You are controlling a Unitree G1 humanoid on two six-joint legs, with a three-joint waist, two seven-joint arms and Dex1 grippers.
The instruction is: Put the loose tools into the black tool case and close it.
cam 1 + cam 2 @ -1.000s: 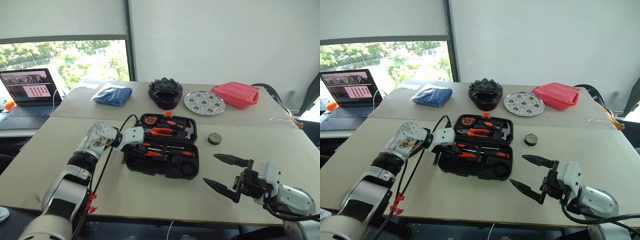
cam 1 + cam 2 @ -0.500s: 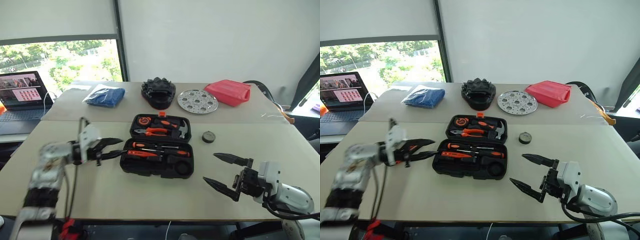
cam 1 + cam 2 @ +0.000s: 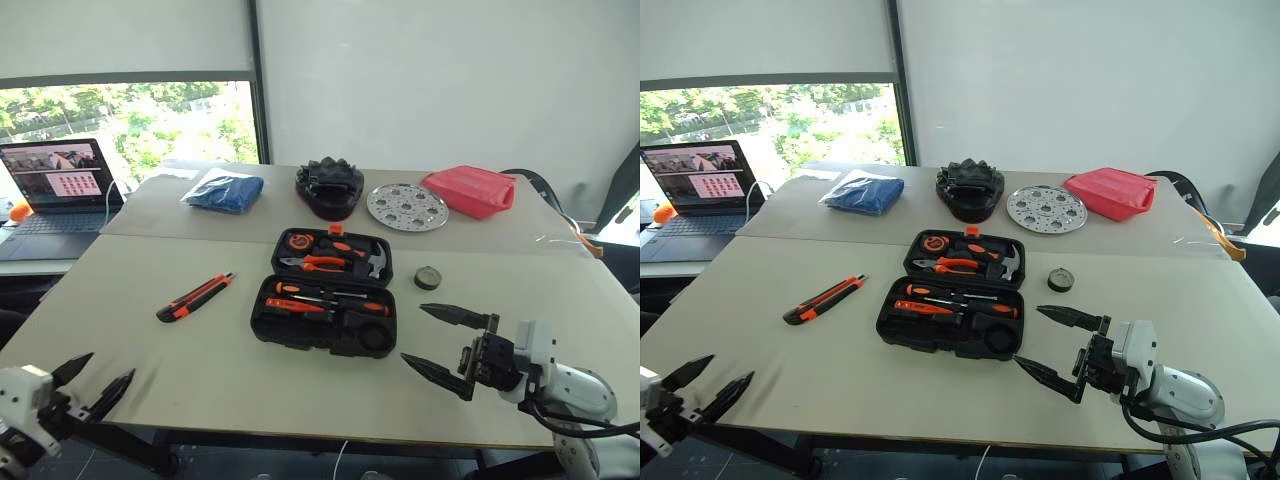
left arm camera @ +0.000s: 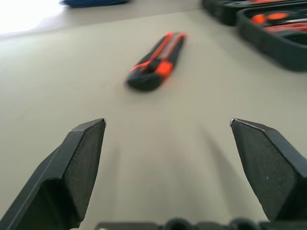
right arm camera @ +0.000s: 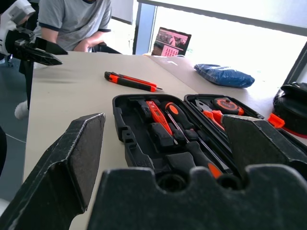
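The black tool case (image 3: 264, 312) lies open mid-table, with orange-handled tools resting in its recesses. A black-orange utility knife (image 3: 195, 297) lies on the table left of the case, and the left wrist view shows it ahead (image 4: 156, 62). A small dark round disc (image 3: 428, 277) sits to the case's right. My left gripper (image 3: 112, 363) hovers open and empty at the near-left table edge, well short of the knife. Near the case's front right corner, my right gripper (image 3: 412, 332) stands open and empty, pointing at the case (image 5: 192, 134).
On the far table are a laptop (image 3: 60, 185), a blue wrapped bundle (image 3: 225, 190), a black lumpy object (image 3: 330, 185), a perforated silver disc (image 3: 407, 205) and a red bag (image 3: 470, 190). A seated person (image 5: 72, 24) is beyond the table's left end.
My left gripper has opened and drawn back from the case's left side to the near-left table edge. The utility knife now lies uncovered on the table. The right gripper has kept still.
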